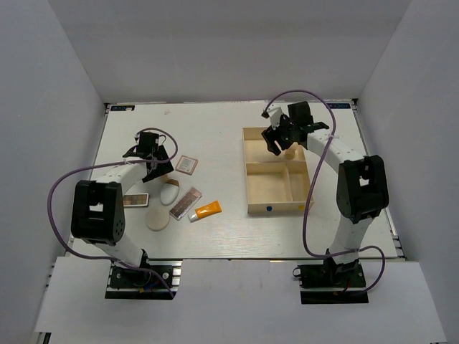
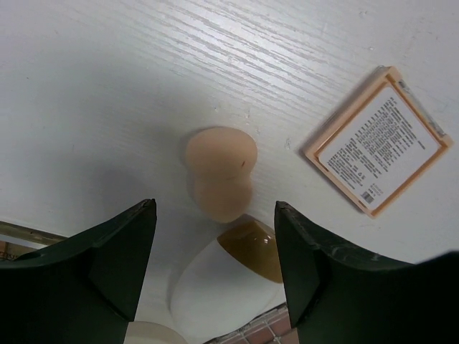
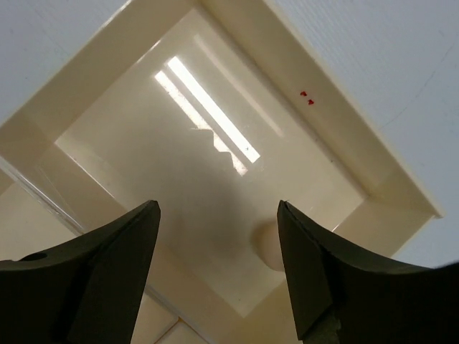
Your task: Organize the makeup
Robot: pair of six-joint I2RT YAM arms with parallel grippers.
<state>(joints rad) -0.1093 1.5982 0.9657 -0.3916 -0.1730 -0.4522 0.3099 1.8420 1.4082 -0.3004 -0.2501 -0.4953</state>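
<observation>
Peach waisted foam sponge (image 2: 219, 179): position? (M.)

On the white grained table (image 1: 215, 129), lying flat, just beside the brown tip of the white egg-shaped piece (image 2: 206, 292). The left gripper (image 2: 215, 206) hangs over it with its black fingers apart and nothing between them. (R.)

Rest of the makeup on that side? (M.)

The small square compact with a peach rim (image 2: 378, 140) lies label side up, apart from the sponge and to its right in the top view. Nearer the arm bases than the egg-shaped piece are a round cream puff (image 1: 158, 218), a long pink-tiled palette (image 1: 186, 203) and an orange white-capped tube (image 1: 206, 210), lying close together. A brown-pink palette (image 1: 135, 200) lies partly under the left arm. All of these are on the table, outside the tray. (R.)

Right side? (M.)

The right gripper (image 3: 216, 208) is over the large far compartment of the cream three-compartment tray (image 3: 143, 165), fingers spread, holding nothing. A second rounded peach piece (image 3: 269, 244) rests on that compartment's floor, near a corner. It looks pale in the wrist view and peach from above. (R.)
</observation>
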